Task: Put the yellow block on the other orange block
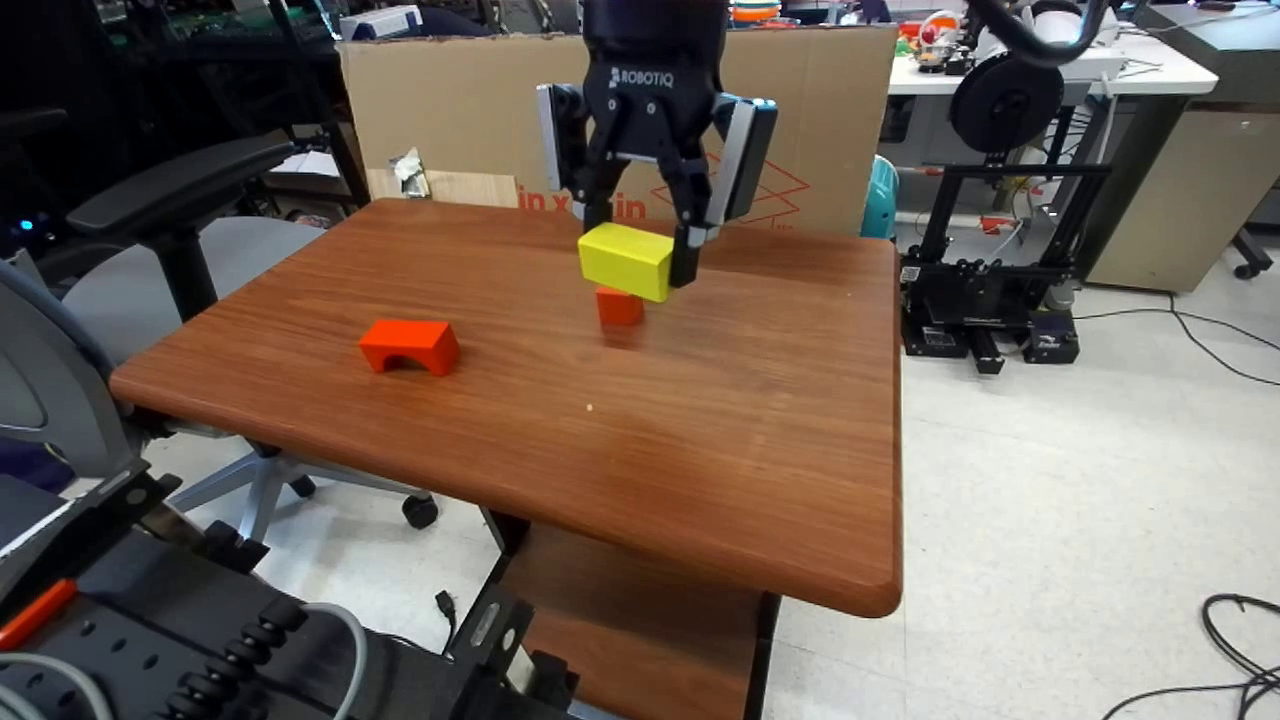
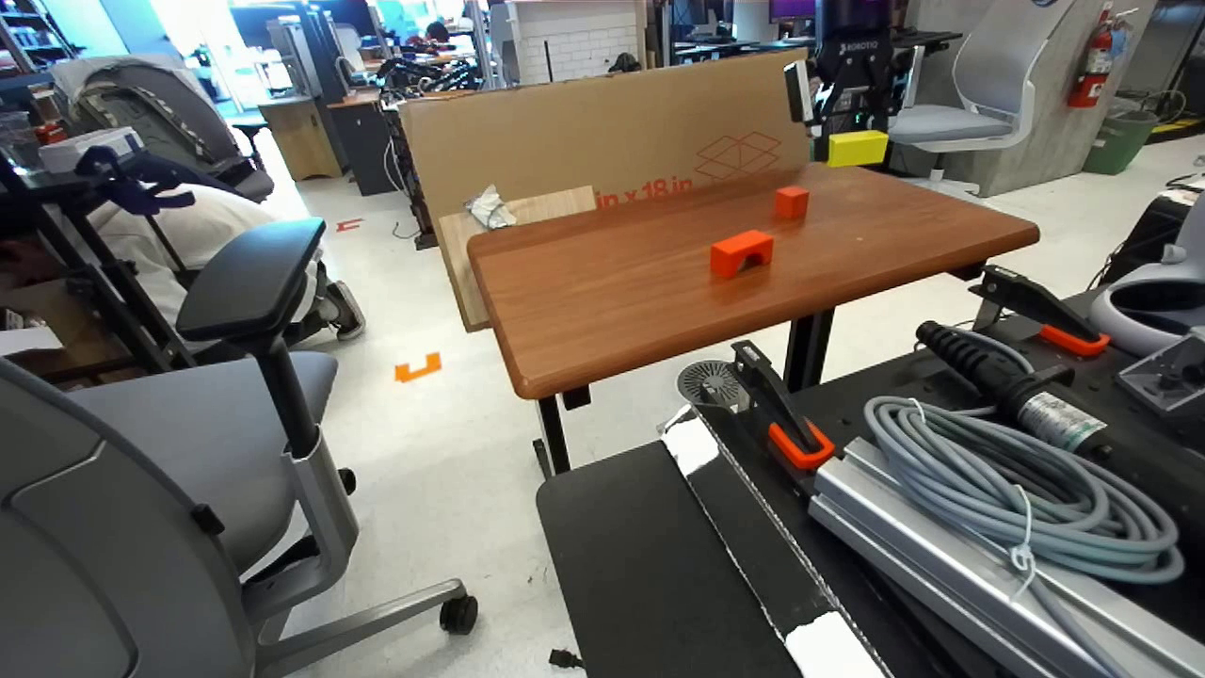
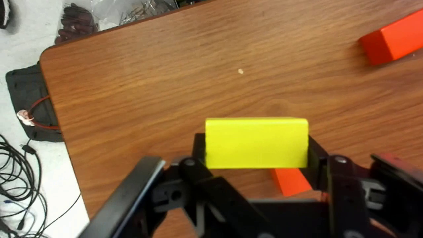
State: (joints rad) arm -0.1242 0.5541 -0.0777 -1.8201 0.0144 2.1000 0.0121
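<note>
Your gripper point(image 1: 641, 242) grasps the yellow block point(image 3: 256, 143); releasing it off-center may topple it from the narrower orange cube point(image 2: 792, 203).

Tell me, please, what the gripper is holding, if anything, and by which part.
The gripper holds the bright yellow rectangular block by its two opposite short ends.
</note>
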